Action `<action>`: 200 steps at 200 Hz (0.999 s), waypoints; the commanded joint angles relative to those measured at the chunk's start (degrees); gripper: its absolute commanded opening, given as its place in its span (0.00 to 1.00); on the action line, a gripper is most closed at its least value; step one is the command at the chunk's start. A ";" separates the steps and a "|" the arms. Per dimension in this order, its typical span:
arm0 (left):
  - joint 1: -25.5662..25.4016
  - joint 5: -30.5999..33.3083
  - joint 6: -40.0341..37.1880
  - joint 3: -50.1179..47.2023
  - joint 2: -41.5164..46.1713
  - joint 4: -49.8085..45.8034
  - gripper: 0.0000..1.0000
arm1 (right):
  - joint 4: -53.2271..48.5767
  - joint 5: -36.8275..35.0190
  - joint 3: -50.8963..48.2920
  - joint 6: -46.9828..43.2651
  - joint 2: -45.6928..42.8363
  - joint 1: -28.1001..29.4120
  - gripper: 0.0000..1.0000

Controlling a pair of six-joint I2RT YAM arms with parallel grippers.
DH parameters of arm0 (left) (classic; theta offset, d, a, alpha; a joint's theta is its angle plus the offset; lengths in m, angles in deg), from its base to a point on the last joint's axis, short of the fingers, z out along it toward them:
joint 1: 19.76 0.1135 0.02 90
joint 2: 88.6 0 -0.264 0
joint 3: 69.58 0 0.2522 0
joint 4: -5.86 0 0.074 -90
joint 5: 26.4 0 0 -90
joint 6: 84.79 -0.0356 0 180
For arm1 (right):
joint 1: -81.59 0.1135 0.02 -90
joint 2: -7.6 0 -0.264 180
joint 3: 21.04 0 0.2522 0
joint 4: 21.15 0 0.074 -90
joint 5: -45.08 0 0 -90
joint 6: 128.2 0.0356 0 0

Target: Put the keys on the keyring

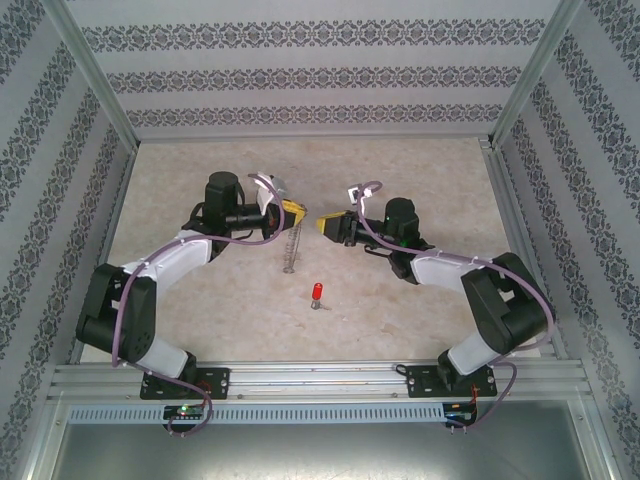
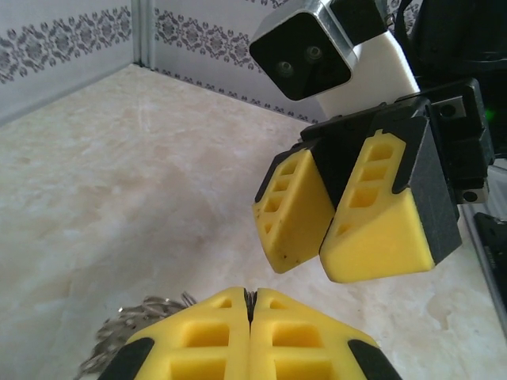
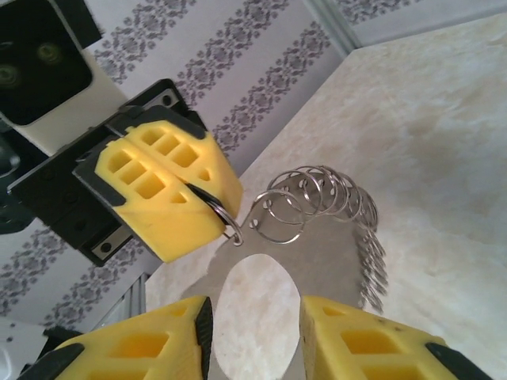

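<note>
Left gripper (image 1: 292,210) is up over the middle of the table (image 1: 420,180), and its yellow fingers (image 3: 170,186) are pressed tight together. They're pinching a small wire loop at the top of the keyring (image 3: 317,198). You can see it clearly from the right wrist: the little loop is caught right at the fingertips.

The keyring hangs from that pinch. It's a soft grey band with a string of silvery rings bunched along its edge. From above it runs as a thin line toward the near side of the table. Whether its lower end rests on the tabletop, I can't tell.

Right gripper (image 1: 327,225) sits nose to nose with the left one, just beside it, tips close but apart. Its jaws are spread, the two yellow pads with clear space between them. Past them, through that gap, you see the grey band.

And the key (image 1: 316,293), with its tiny red head and short silver end, lies alone on the table. It's nearer the arm bases than either gripper, close to the keyring's lower end but apart from it. Patterned walls (image 1: 300,80) all round.
</note>
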 commanded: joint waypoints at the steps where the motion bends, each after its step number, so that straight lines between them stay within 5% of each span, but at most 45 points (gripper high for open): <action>1: 0.96 -4.55 2.63 1.60 -0.68 1.91 0.00 | 7.79 5.05 1.92 1.19 1.33 -0.31 0.36; 129: 0.95 -12.47 27.53 -1.42 -5.43 29.14 0.00 | 11.72 6.67 4.87 4.25 4.70 -0.03 0.30; 200: 0.87 -13.05 29.19 -1.44 -6.30 29.38 0.00 | 13.33 6.77 5.66 5.69 5.09 0.21 0.27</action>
